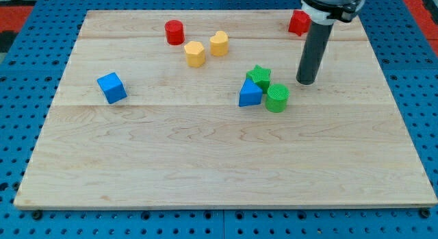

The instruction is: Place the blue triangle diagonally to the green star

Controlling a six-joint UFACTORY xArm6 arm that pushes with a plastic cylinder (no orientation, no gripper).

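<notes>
My tip [306, 82] (no jaws on this rod) rests on the bench [205, 164]; blue triangle [250, 94] lies to its view-left, slightly lower, touching the green star [259, 77] diagonally.

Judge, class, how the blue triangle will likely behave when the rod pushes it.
The blue triangle sits flat on the smooth wooden board, so it probably slides, not rolls. Touching the green star, with the green cylinder close, it may nudge them. My tip stands apart.

No text, label, brand or number can be read anywhere. The blocks are plain coloured. The tabletop [205, 157] shows only wood grain.
</notes>
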